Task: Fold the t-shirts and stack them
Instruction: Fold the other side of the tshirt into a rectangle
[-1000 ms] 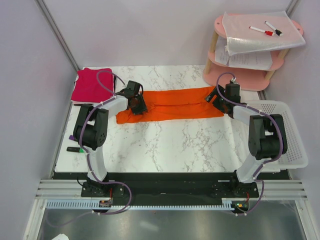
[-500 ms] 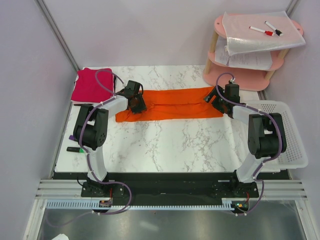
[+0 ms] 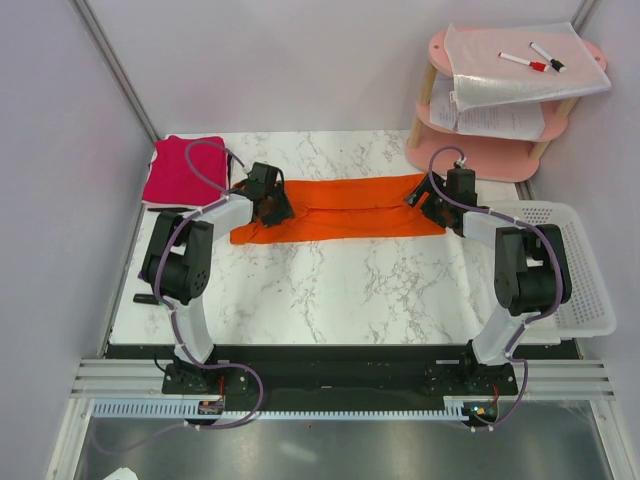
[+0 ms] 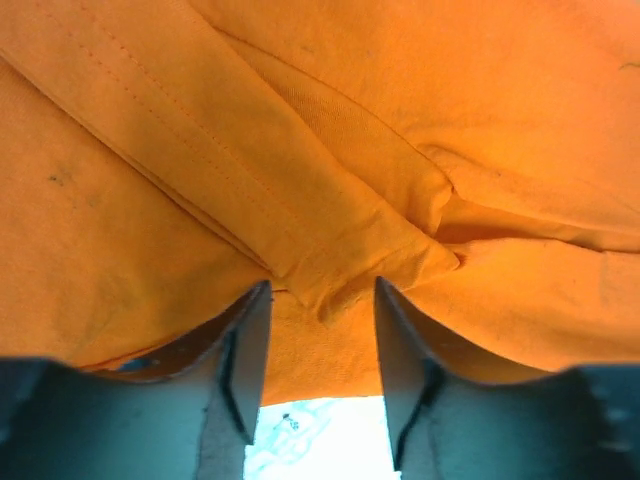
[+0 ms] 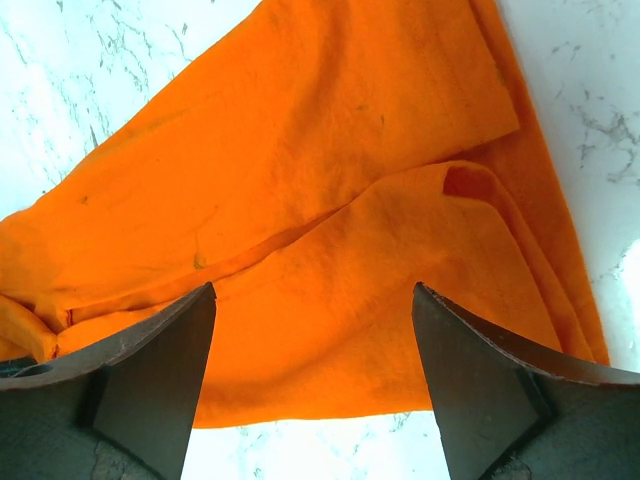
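You work on a white marble-pattern table [image 3: 350,290]. An orange t-shirt [image 3: 350,210] lies flat on it as a long band running left to right across the far half, closer to the far edge than the near one. A folded magenta t-shirt [image 3: 180,170] lies in the far-left corner, right next to the orange one. A pink shelf unit [image 3: 470,160] stands in the far-right corner. A white perforated basket [image 3: 590,290] sits along the right edge. A dark marker [image 3: 146,298] lies at the left edge.
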Robot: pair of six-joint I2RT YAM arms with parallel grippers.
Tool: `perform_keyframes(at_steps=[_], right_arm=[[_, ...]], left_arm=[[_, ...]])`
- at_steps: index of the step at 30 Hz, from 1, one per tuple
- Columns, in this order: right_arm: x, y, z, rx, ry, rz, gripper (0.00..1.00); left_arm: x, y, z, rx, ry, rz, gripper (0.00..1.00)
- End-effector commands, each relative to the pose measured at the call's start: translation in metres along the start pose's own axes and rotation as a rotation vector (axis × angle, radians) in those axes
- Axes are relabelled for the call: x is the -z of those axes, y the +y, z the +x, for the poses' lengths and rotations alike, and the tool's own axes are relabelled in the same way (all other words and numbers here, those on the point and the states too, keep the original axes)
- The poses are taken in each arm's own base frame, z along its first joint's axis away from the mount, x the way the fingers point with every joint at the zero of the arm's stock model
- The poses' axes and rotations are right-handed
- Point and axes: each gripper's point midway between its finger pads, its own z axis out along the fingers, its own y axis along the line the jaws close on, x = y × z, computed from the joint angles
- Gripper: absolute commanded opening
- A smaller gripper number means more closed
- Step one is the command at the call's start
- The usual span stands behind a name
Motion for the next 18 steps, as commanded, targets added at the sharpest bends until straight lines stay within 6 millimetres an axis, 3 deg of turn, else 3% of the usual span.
perform_keyframes(at_steps=[1, 11, 13, 14, 16, 18], right_arm=[[0.001, 0.018, -0.017, 0.039, -0.047, -0.044, 0.87], [0.002, 0.02, -0.018, 0.044, -0.047, -0.049, 0.87], [0.003, 0.021, -0.02, 0.046, -0.052, -0.051, 0.87], [0.004, 0.022, -0.02, 0.047, -0.052, -0.054, 0.87], [0.005, 0.022, -0.021, 0.051, -0.056, -0.052, 0.87], [0.006, 0.022, -0.022, 0.057, -0.06, -0.05, 0.87]], left_arm=[[0.001, -0.01, -0.018, 0.017, -0.059, 0.025, 0.48], [-0.011, -0.01, -0.019, 0.01, -0.048, 0.017, 0.26], [-0.01, -0.012, -0.021, 0.006, -0.053, 0.02, 0.2], [-0.009, -0.013, -0.023, 0.003, -0.057, 0.021, 0.1], [-0.003, -0.015, -0.028, 0.004, -0.072, 0.026, 0.02], [0.003, -0.016, -0.034, 0.0, -0.093, 0.021, 0.02]])
